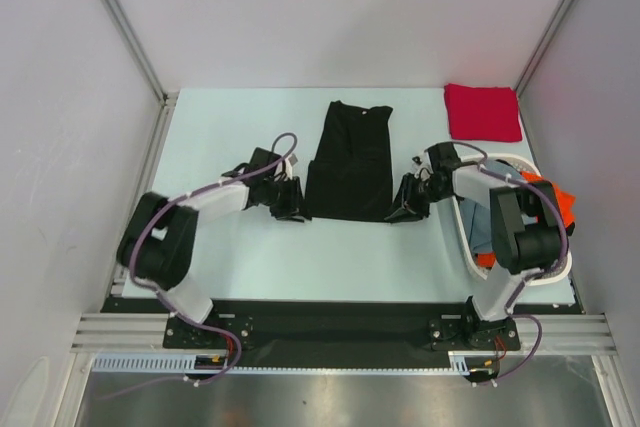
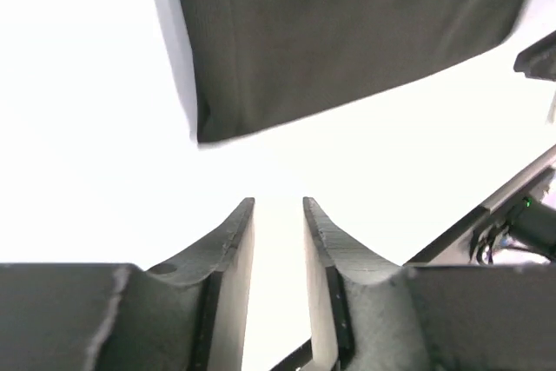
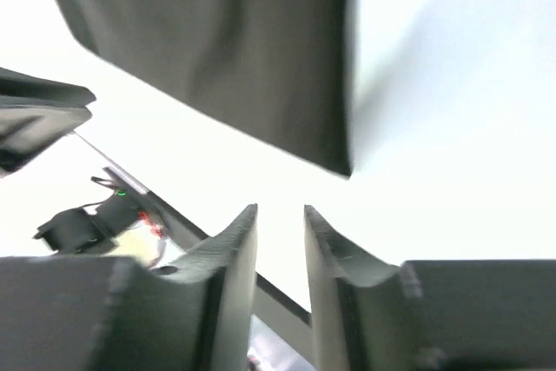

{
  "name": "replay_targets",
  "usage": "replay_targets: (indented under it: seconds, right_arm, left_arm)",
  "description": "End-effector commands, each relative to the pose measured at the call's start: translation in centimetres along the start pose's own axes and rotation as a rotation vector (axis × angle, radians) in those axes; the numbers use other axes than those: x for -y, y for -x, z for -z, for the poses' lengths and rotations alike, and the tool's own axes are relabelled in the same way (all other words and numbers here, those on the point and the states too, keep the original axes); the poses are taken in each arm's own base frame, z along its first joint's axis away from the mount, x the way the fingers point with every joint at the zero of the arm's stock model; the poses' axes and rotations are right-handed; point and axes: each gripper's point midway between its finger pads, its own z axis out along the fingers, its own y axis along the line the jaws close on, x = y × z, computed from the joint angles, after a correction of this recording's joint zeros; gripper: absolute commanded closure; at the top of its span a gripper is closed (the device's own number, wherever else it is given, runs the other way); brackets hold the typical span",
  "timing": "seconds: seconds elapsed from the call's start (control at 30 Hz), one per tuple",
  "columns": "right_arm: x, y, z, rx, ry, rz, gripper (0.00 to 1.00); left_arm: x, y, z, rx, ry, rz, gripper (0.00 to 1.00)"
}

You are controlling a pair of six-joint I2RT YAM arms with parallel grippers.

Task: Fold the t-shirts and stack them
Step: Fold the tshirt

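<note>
The black t-shirt (image 1: 350,162) lies flat, already folded lengthwise into a narrow strip with its collar at the far end; I'd say it wants a crosswise fold yet. Beyond it to the right sits a red t-shirt (image 1: 483,112), folded. Right of the black one, an orange t-shirt (image 1: 560,202) is heaped unfolded in the white basket (image 1: 466,242). The left gripper (image 1: 292,205) and right gripper (image 1: 406,207) flank its near corners, jaws narrowly parted, holding nothing.
</note>
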Motion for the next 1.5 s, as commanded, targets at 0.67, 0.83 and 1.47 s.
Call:
replay_targets:
  seconds: [0.67, 0.83, 1.47]
  right_arm:
    - [-3.5, 0.7, 5.1, 0.673, 0.054, -0.374, 0.50]
    - [-2.1, -0.3, 4.1, 0.677, -0.018, -0.430, 0.50]
    - [-0.9, 0.7, 2.2, 0.680, -0.120, -0.514, 0.49]
  left_arm:
    - [-2.0, 1.2, 2.8, 0.526, -0.105, 0.787, 0.51]
    - [-3.0, 1.0, 1.4, 0.510, -0.057, 0.893, 0.53]
    - [-6.3, -1.9, -1.8, 0.398, 0.277, 1.161, 0.59]
